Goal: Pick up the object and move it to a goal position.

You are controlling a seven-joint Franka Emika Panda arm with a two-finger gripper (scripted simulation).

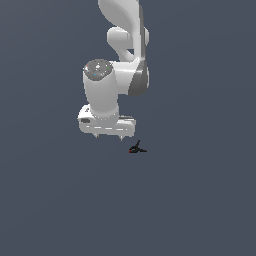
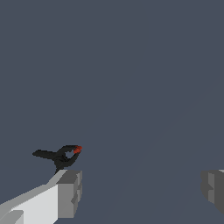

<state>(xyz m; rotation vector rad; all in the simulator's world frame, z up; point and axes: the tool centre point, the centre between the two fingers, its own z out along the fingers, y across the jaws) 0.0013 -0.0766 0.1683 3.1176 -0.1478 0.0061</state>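
The object [image 1: 136, 148] is a tiny black clamp-like thing with red marks, lying on the dark grey floor. It sits just below and toward the exterior view's right of my white gripper [image 1: 109, 136]. The gripper points down, open, with its two short fingertips [image 1: 121, 138] spread wide and nothing between them. In the wrist view the object [image 2: 60, 156] lies just beyond one grey finger pad [image 2: 69, 193], outside the gap; the other pad [image 2: 213, 189] stands far off at the frame's edge.
A uniform dark grey floor [image 1: 200, 200] fills both views. The white arm [image 1: 125, 45] rises above the gripper toward the top of the exterior view.
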